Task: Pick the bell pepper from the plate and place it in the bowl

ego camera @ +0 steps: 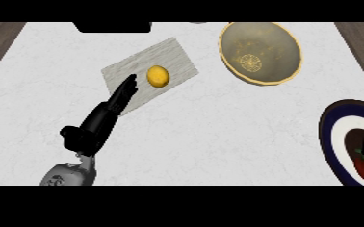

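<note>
Reaching arm: left forearm comes in from lower left, black left hand stretched up and to the right over the counter
Left hand state: fingers straight and together, spread narrow, holding nothing
Left fingertips: fingertips lie over the near-left part of the grey mat, just beside the lemon, cannot tell if touching it
Lemon: small yellow lemon sits about mid-mat, right of the fingertips
Mat: pale grey rectangle, set at a tilt, upper left of centre on the counter
Bowl: tan bowl with gold rim and a patterned inside, upper right, well apart from the mat, nothing seen inside
Plate: dark blue plate with a white ring and dark red centre, cut off by the right edge, lower right
Bell pepper: only a sliver shows, bell pepper on the plate at the very right edge, red with a bit of green, mostly out of view
Pepper vs hand: well apart, opposite sides of the counter
Right hand: does not show
Back edge: dark block at the counter's far edge, upper left
Counter: white marbled top, brown strips at both far corners
</note>
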Controlling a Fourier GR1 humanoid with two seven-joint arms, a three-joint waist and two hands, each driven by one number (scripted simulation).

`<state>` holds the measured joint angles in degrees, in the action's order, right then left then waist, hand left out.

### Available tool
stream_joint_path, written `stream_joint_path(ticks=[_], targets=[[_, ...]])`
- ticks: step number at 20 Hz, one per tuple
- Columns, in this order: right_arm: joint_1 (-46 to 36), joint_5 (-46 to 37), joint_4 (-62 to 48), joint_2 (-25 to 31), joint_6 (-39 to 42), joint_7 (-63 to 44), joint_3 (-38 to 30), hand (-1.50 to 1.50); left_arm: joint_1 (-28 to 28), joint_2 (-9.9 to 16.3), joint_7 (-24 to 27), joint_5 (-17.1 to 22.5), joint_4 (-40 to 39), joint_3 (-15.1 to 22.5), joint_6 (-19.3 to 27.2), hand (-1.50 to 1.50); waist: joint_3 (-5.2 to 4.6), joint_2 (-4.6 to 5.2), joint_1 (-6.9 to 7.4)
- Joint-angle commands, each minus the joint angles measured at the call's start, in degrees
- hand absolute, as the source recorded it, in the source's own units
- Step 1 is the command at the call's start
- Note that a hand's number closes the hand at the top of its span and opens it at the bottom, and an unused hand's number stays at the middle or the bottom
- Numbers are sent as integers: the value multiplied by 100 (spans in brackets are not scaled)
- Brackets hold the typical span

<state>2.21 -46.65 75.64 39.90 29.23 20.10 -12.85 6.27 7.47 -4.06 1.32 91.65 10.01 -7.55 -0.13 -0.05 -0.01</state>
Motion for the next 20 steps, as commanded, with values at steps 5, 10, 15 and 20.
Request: stream_joint_path(ticks=[5,10,15,20], targets=[[-66,-322,-350,-237,-527,439,-163,150,-130,-26,219,-110,-115,-126,-287,0,13,4,0],[-1181,-888,1272,-1743,-58,-1529,1474,150,181,0,53,-34,-125,-99,-318,0,-13,20,323],[-2332,-1954,1354,-3109,-151,-3355,2555,150,301,-152,-98,-18,-157,21,-309,0,-10,18,419],[-3270,-2387,1250,-3949,-728,-4753,2983,150,178,-72,5,-41,-222,-112,-279,0,6,8,229]])
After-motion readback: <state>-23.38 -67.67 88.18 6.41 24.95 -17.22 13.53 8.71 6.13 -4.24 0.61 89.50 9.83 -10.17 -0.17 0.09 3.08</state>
